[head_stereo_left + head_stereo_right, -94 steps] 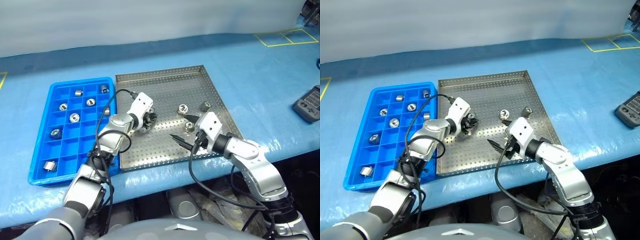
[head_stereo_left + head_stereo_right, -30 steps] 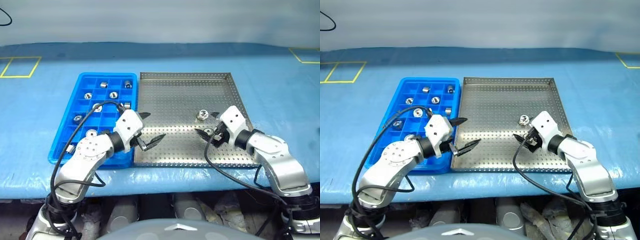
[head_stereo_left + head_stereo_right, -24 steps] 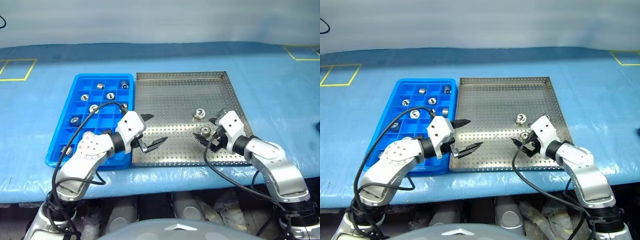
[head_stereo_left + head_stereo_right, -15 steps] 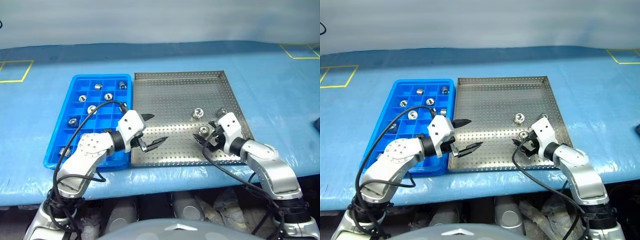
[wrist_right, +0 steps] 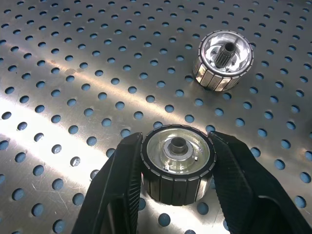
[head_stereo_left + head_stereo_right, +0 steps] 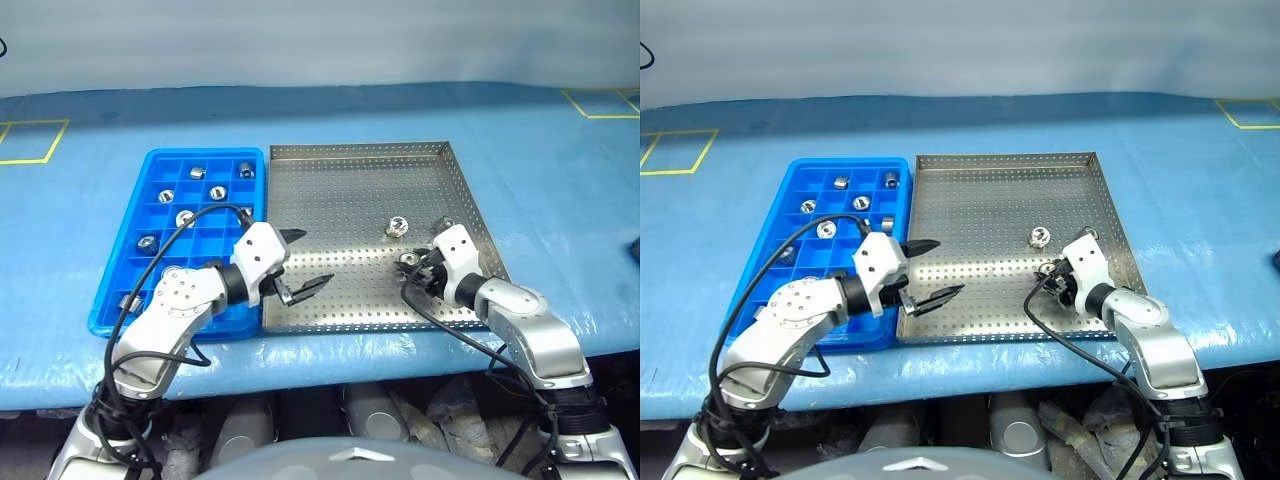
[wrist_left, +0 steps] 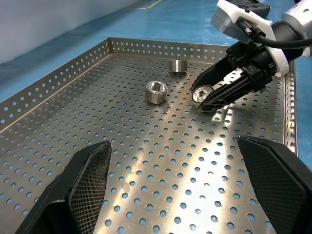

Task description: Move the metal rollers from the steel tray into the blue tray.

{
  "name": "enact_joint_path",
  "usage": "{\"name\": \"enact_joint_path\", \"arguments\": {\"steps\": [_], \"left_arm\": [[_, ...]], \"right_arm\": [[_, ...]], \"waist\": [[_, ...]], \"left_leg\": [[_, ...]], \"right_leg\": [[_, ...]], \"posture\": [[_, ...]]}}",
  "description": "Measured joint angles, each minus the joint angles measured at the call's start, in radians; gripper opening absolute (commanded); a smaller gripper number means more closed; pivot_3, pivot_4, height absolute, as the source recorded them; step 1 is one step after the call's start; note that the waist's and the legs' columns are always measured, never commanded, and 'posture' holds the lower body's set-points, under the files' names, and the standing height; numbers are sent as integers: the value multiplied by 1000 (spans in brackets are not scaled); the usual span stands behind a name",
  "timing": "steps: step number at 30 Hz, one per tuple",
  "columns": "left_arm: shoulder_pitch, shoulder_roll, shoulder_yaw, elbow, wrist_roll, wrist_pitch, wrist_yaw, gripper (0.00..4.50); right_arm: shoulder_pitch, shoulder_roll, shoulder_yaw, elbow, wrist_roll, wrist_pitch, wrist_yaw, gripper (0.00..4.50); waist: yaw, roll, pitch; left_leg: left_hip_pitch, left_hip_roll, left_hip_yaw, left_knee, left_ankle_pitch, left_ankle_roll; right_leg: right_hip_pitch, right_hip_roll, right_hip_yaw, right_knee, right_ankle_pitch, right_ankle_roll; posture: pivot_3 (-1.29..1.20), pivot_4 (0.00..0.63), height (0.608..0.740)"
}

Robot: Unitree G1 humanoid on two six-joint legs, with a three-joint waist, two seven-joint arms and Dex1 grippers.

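The steel tray lies mid-table, with the blue tray against its left side. My right gripper is shut on a metal roller that rests on the perforated floor near the steel tray's right front. A second roller lies just beyond it, and a third sits by the right rim. My left gripper hangs open over the steel tray's front left part, holding nothing. Several rollers sit in the blue tray's compartments.
The table is covered in blue sheeting, with yellow tape squares at the far left and far right. A dark device lies at the right edge. The table's front edge runs just below both trays.
My right gripper has sunk a little and its fingers have shut on the roller in the steel tray. The left gripper has opened and risen, and is now still.
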Motion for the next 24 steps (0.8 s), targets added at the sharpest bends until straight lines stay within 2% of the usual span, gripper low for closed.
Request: {"name": "enact_joint_path", "arguments": {"steps": [10,14,20,24], "left_arm": [[0,4,8,0,-3,0,0,4500],[12,14,51,-8,-14,2,17,4500],[139,72,218,-99,-36,51,74,4500],[235,96,355,-171,-39,89,117,4500]], "right_arm": [[3,-2,4,-9,-1,0,0,1695],[-6,-5,28,-50,-9,-7,8,1695],[-169,40,123,-122,8,-40,76,1695],[-290,114,195,-55,4,-101,118,1695]], "waist": [[-1,0,0],[-2,0,0],[-12,0,1],[16,0,2]], "left_leg": [[0,0,0,0,0,0],[0,1,0,0,0,0],[0,2,-1,-1,0,-1],[0,1,-3,-1,0,-1]], "right_leg": [[0,0,0,0,0,0],[0,-1,0,0,0,0],[-1,-1,0,1,0,0],[-1,-2,-2,0,0,-2]], "posture": [[-221,150,740],[-201,150,740],[-126,150,740],[-59,150,740]]}}
